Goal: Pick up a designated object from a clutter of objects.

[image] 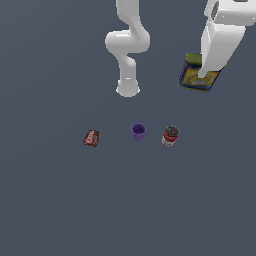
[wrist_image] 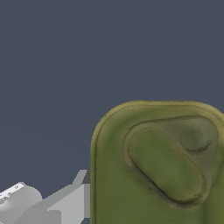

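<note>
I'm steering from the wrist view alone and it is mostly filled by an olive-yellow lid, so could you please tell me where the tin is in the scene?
Observer: The tin sits under the arm's end at the upper part of the exterior view's right, apart from the other items.
Operator: What else is out there?
Observer: A purple cup, a red-and-white can and a red-brown packet form a row.
Operator: Is the gripper closed on the tin?
Observer: Yes; the gripper holds the tin off the table.
</note>
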`<state>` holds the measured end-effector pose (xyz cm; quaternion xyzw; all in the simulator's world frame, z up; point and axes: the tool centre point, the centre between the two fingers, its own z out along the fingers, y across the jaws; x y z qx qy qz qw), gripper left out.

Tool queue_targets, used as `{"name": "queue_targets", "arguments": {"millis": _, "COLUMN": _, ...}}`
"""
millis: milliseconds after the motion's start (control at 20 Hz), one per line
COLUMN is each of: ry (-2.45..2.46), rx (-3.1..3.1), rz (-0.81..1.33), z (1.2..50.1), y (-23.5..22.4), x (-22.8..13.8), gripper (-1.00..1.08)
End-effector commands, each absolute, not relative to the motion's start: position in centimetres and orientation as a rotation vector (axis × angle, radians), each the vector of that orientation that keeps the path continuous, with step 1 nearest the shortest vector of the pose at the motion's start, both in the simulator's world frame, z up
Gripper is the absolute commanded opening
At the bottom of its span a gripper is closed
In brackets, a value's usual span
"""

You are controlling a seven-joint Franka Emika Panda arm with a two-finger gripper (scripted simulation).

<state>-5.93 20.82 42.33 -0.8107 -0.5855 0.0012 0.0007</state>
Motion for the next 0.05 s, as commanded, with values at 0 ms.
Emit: {"name": "queue_targets", "arguments": {"millis": 0, "ry": -1.839, "rx": -2.547, "rz": 0.000, "z": 42.74, "y": 20.80, "x": -6.01, "gripper": -1.00}}
